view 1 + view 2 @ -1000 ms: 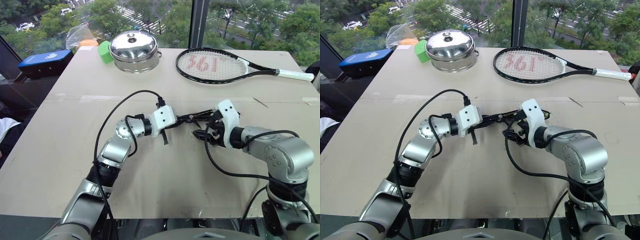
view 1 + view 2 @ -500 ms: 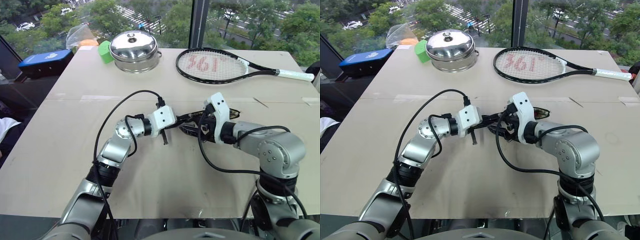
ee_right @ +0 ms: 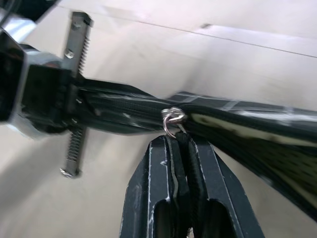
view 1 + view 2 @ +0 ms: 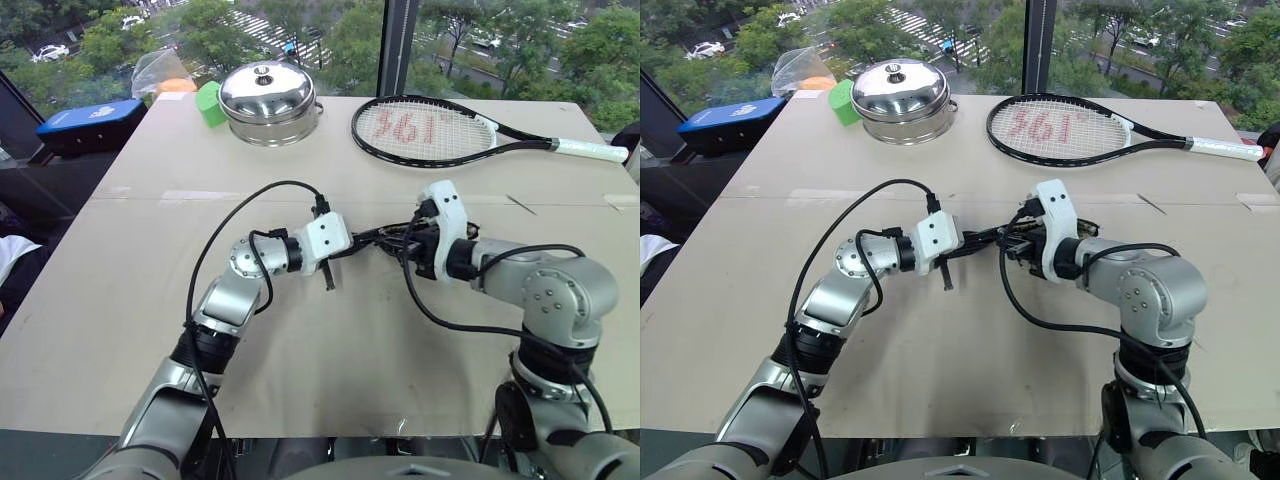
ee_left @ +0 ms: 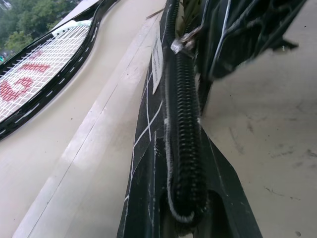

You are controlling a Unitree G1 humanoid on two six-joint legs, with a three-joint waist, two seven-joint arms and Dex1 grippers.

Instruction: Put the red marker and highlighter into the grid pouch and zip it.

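Black fabric with white grid lines, the grid pouch (image 5: 148,144) hangs stretched between the two grippers just above the table (image 4: 140,300), its long axis running from the robot's left to its right. The left gripper (image 4: 352,241) is clamped on the pouch's left end. The right gripper (image 3: 181,144) has its fingers pressed together on the zipper pull (image 3: 172,120), a small silver ring partway along the teeth. On the left gripper's side of the pull the zipper looks closed; on the far side it gapes, showing pale lining. My reading: the pull must travel away from the left gripper, along the pouch's length. The marker and highlighter I cannot make out
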